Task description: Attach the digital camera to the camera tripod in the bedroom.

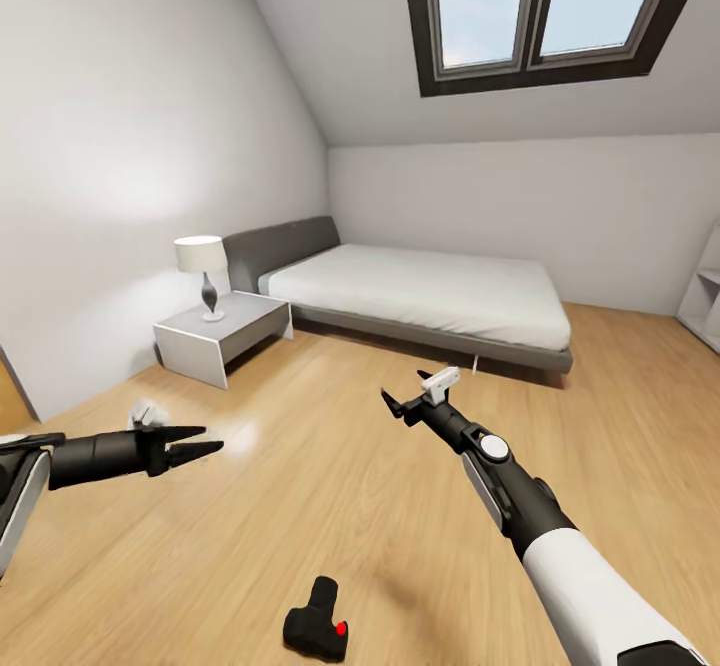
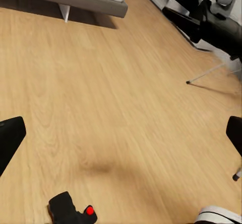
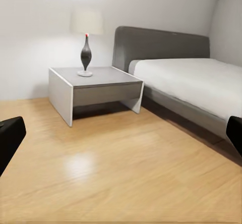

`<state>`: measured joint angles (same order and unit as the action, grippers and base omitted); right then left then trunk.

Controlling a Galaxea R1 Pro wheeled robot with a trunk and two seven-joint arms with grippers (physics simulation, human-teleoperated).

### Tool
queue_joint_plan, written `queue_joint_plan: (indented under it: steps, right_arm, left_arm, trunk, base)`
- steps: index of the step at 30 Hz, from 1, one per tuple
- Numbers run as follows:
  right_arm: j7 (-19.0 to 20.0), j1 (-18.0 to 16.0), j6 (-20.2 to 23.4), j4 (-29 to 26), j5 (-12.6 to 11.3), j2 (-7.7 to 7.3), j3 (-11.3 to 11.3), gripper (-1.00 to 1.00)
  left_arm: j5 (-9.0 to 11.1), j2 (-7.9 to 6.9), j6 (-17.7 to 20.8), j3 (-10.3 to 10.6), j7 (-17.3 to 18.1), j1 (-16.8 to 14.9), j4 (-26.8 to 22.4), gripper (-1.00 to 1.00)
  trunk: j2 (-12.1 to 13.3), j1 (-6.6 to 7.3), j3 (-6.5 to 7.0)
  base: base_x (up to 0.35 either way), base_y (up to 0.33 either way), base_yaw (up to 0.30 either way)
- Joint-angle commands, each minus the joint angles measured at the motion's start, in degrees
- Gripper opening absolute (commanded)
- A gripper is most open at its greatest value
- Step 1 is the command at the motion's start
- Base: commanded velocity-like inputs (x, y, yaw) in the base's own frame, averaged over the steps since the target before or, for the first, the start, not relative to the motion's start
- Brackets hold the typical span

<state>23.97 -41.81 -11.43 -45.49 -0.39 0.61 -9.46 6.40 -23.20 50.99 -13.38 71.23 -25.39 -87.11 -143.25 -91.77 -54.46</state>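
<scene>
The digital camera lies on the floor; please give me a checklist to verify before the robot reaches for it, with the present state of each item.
1. Digital camera located: ok, on the wood floor close in front of the robot.
2. Camera free of both grippers: ok, nothing touches it.
3. Left gripper empty and open: ok, its fingers stand wide apart.
4. Right gripper empty and open: ok.
5. Camera orientation for grasp: cannot tell beyond the red button showing.
6. Camera tripod located: cannot tell; a thin leg on the floor may belong to it.
</scene>
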Motion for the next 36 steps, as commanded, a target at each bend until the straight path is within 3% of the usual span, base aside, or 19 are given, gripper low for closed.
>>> queue_joint_plan:
  steps: [1,8,11,36]
  right_arm:
    - [0.13,-0.04,-0.17,0.05,-0.05,0.01,0.03,1.0]
    - [-0.08,-0.06,-0.17,0.05,-0.05,0.01,0.12,1.0]
    - [-0.13,-0.04,-0.14,0.05,-0.05,0.01,0.13,1.0]
    - [-0.23,-0.03,-0.19,0.05,-0.13,0.01,0.22,1.0]
  left_arm:
    - [0.15,-0.02,-1.35,-1.0,1.08,0.0,0.21,1.0]
    - [0.07,0.24,-10.73,-1.31,5.68,0.07,1.19,1.0]
    - [0.04,0.29,-12.63,-1.16,6.35,0.07,2.31,1.0]
    - [0.01,0.33,-14.07,-1.06,6.58,0.08,6.59,1.0]
  trunk:
    - [-0.04,-0.01,-0.29]
    - [-0.14,-0.19,-1.84]
    - [-0.18,-0.27,-2.5]
    - [-0.51,-0.91,-8.04]
  base:
    - [0.0,0.0,0.0]
    - [0.0,0.0,0.0]
    - [0.0,0.0,0.0]
    - [0.0,0.0,0.0]
